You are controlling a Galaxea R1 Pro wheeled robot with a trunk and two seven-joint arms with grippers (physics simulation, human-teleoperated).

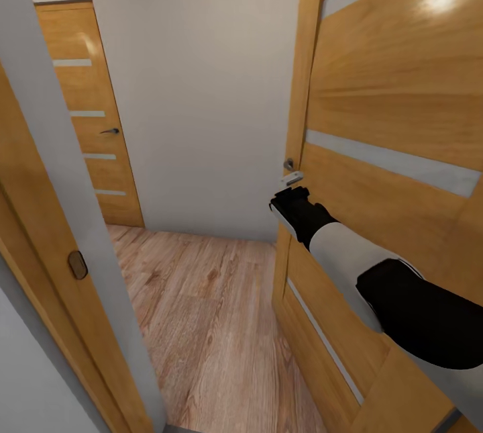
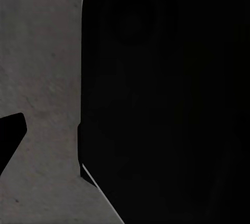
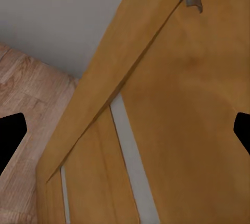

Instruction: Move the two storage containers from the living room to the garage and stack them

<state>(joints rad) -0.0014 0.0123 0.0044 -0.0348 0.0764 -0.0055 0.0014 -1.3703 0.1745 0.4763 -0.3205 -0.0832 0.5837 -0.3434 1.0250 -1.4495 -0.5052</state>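
The robot stands in a doorway, and neither of the orange-red storage bins is anywhere in sight, so I judge it is on its way between rooms and not yet carrying anything. Its black-and-white right arm reaches forward to the tall honey-coloured wooden door with pale frosted strips [image 1: 396,111] that stands open on its right side, and the right gripper [image 1: 290,199] sits just below the small silver door handle [image 1: 291,176], near it, though from where I stand I cannot say whether they touch. In the right wrist view the dark fingertips [image 3: 10,135] sit far out at either edge of the picture, so that gripper is spread wide and pinches nothing. The left wrist view is mostly black shadow against a grey speckled surface, and I cannot tell how the left gripper stands. Ahead lies a light wood plank floor [image 1: 208,312], a plain pale wall, and a second, closed wooden door with frosted strips [image 1: 90,117] at the far left. The handle lies just above the right gripper, so the right arm is the one placed to work the door.
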